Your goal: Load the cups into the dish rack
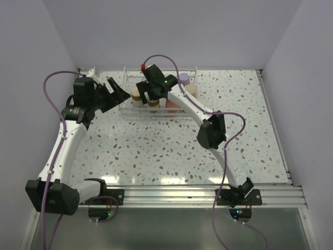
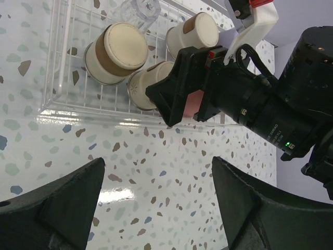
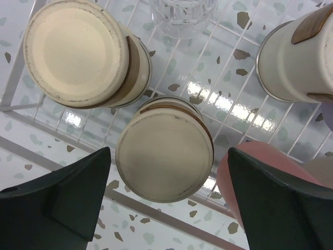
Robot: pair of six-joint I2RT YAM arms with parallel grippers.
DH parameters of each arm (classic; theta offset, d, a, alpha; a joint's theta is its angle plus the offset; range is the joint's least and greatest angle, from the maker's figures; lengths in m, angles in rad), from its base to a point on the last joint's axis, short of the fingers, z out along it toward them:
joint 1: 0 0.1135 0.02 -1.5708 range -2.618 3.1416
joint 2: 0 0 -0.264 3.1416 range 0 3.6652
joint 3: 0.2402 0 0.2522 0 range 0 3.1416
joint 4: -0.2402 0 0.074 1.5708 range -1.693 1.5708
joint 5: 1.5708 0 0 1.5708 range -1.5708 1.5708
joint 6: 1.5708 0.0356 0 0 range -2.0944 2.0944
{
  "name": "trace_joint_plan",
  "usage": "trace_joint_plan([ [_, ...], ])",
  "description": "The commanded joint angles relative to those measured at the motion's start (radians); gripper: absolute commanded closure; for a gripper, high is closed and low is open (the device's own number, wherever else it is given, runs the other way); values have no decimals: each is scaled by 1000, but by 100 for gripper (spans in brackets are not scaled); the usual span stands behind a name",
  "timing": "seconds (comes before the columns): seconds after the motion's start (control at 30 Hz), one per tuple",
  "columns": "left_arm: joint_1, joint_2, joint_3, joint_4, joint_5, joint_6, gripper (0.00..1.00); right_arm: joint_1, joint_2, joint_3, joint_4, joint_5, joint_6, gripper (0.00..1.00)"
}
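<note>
The dish rack (image 1: 125,110) stands at the back of the table and also shows in the left wrist view (image 2: 58,78) and the right wrist view (image 3: 21,119). In it stand three upturned tan-banded cups (image 3: 78,49) (image 3: 165,153) (image 3: 296,57), a clear cup (image 3: 182,15) and a red-pink cup (image 3: 257,169). A lavender cup (image 1: 183,79) and a beige cup (image 1: 190,89) are at the rack's right end. My right gripper (image 3: 166,208) is open above the middle banded cup, its fingers on either side and apart from it. My left gripper (image 2: 158,192) is open and empty over the table, left of the rack.
The right arm (image 1: 208,127) reaches diagonally across the table's middle to the rack. The back wall rises right behind the rack. The left arm (image 1: 73,135) runs along the left side. A metal rail (image 1: 182,195) lines the near edge.
</note>
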Motion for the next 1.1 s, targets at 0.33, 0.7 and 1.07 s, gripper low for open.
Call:
trace_joint_plan([
  [0.33,-10,-23,38,-18,-80,37,10,44,-434,-117,104,-13,-65,2],
  [0.7,33,-121,-59,-20,-203,17,7,54,-1293,-1199,418,123,-88,2],
  [1.07,43,-304,-428,222,-628,96,6,54,-1697,-1519,282,143,-43,2],
])
